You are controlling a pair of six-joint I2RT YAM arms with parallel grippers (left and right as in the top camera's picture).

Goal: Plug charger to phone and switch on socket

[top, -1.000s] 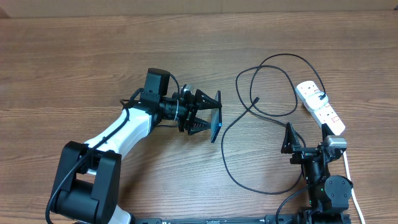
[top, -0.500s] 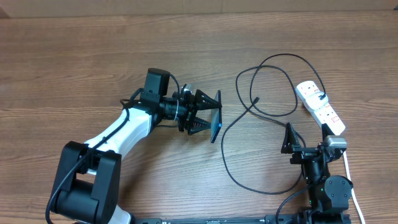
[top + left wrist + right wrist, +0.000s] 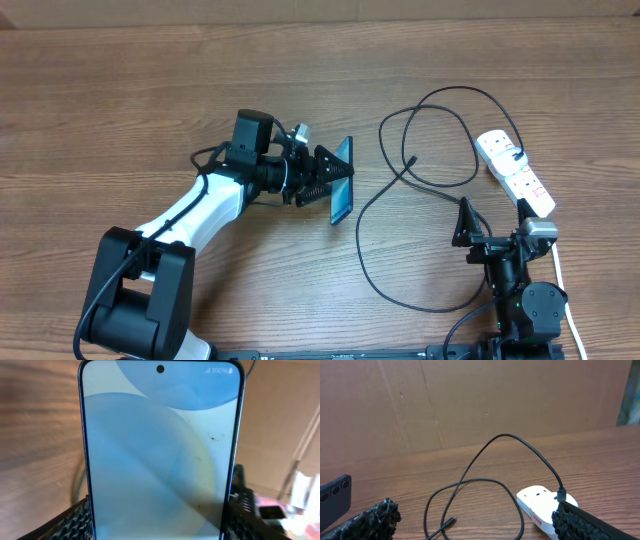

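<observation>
My left gripper (image 3: 332, 186) is shut on the phone (image 3: 343, 178) and holds it off the table, tilted on edge. In the left wrist view the lit blue-white phone screen (image 3: 160, 445) fills the frame between my fingers (image 3: 75, 522). The charger cable (image 3: 400, 215) loops on the table, with its free connector tip (image 3: 411, 160) lying loose and its other end plugged into the white socket strip (image 3: 515, 172). My right gripper (image 3: 490, 215) is open and empty, near the strip. In the right wrist view the tip (image 3: 451, 521), the strip (image 3: 540, 505) and the phone's dark back (image 3: 335, 492) all show.
The strip's white cord (image 3: 562, 290) runs down past my right arm base. A cardboard wall (image 3: 480, 405) stands beyond the table's far edge.
My left wrist has rolled and tipped the phone a little flatter, so its screen faces up more. The right arm, cable and strip have not moved.
</observation>
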